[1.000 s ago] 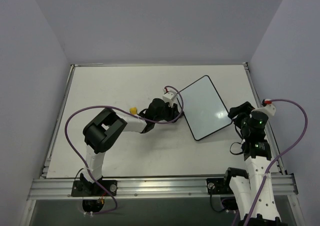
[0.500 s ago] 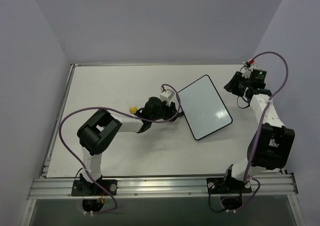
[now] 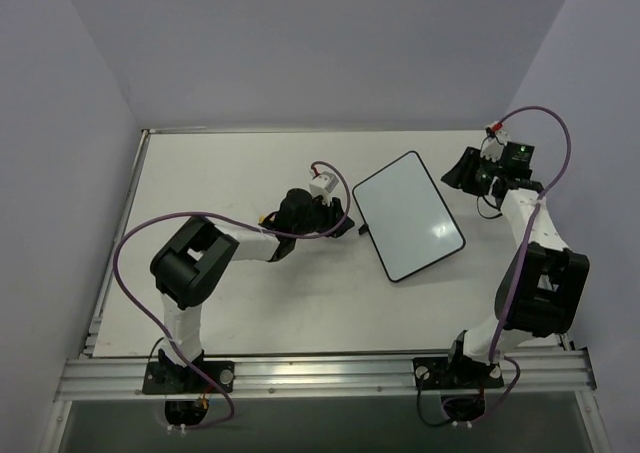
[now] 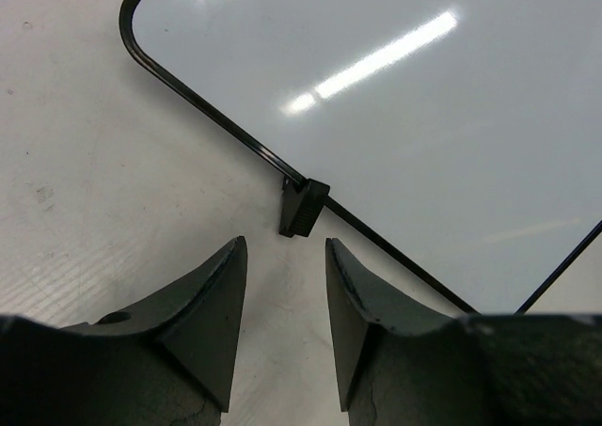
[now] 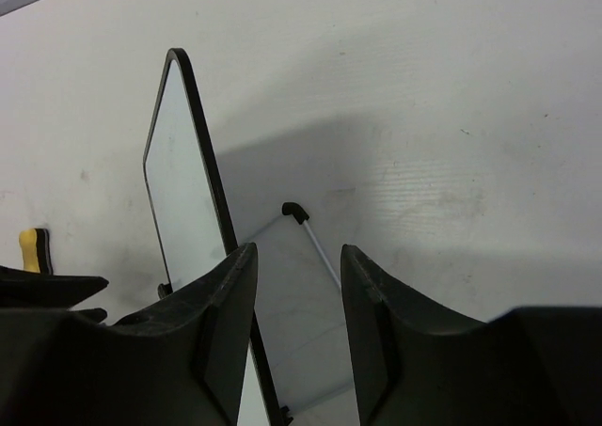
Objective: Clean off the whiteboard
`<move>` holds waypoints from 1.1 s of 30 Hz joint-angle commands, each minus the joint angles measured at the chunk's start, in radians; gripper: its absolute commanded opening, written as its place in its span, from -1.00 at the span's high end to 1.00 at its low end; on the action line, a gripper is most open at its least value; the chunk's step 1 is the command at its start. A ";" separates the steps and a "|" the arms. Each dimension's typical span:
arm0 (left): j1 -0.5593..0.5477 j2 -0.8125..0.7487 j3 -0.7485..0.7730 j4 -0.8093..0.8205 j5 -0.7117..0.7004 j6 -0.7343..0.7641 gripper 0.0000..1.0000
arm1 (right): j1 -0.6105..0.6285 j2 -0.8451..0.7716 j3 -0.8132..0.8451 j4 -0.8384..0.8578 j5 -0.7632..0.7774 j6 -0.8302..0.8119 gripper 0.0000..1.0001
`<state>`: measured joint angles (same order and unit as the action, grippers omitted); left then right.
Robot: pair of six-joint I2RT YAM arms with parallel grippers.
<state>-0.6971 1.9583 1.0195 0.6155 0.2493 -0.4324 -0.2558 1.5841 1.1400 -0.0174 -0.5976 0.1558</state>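
The whiteboard [image 3: 408,216] lies tilted at mid-table, its white face blank inside a thin black frame. In the left wrist view the whiteboard [image 4: 423,87] fills the top right, with a small black foot [image 4: 303,208] on its edge. My left gripper [image 3: 341,224] is open and empty just left of that edge, its jaws [image 4: 285,257] apart with bare table between them. My right gripper [image 3: 452,177] is open and empty off the board's far right corner. The right wrist view shows the whiteboard [image 5: 183,191] edge-on, its thin stand leg [image 5: 315,238] ahead of my right gripper [image 5: 298,261].
A small yellow eraser block [image 3: 264,220] lies on the table behind my left wrist and shows at the left edge of the right wrist view [image 5: 34,249]. The table's raised rim [image 3: 320,130] runs along the back, with grey walls on three sides.
My right arm swung from the near right side up to the board's far right corner. My left gripper moved slightly up and left beside the board's left edge.
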 commanded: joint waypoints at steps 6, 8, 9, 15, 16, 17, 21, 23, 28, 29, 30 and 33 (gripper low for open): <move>0.008 -0.007 -0.004 0.081 0.039 -0.016 0.06 | -0.010 -0.088 -0.057 0.112 -0.096 0.019 0.24; 0.011 -0.004 -0.001 0.081 0.042 -0.017 0.06 | -0.010 -0.088 -0.065 0.119 -0.122 0.022 0.23; 0.011 -0.002 -0.001 0.081 0.044 -0.017 0.06 | -0.008 -0.090 -0.066 0.117 -0.126 0.021 0.23; 0.015 0.004 0.001 0.084 0.048 -0.020 0.06 | 0.001 -0.113 -0.097 0.112 -0.131 0.005 0.23; 0.016 0.007 0.001 0.087 0.048 -0.023 0.06 | 0.006 -0.113 -0.100 0.109 -0.131 0.001 0.23; 0.016 0.008 0.001 0.090 0.053 -0.025 0.06 | 0.009 -0.111 -0.103 0.105 -0.133 -0.007 0.23; 0.019 0.010 -0.002 0.095 0.056 -0.028 0.06 | 0.035 -0.113 -0.128 0.111 -0.139 -0.021 0.23; 0.019 0.013 -0.002 0.095 0.056 -0.028 0.06 | 0.056 -0.108 -0.134 0.109 -0.130 -0.025 0.24; 0.021 0.020 -0.007 0.101 0.058 -0.032 0.06 | 0.095 -0.102 -0.148 0.097 -0.103 -0.042 0.28; 0.021 0.027 -0.004 0.101 0.058 -0.032 0.06 | 0.102 -0.101 -0.151 0.099 -0.102 -0.045 0.29; 0.021 0.031 -0.002 0.102 0.058 -0.034 0.06 | 0.105 -0.102 -0.154 0.102 -0.102 -0.045 0.35; 0.019 0.056 -0.001 0.118 0.058 -0.035 0.06 | 0.110 -0.101 -0.169 0.109 -0.110 -0.044 0.51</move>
<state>-0.6842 1.9854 1.0134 0.6621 0.2867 -0.4641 -0.1596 1.5089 0.9863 0.0692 -0.6926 0.1249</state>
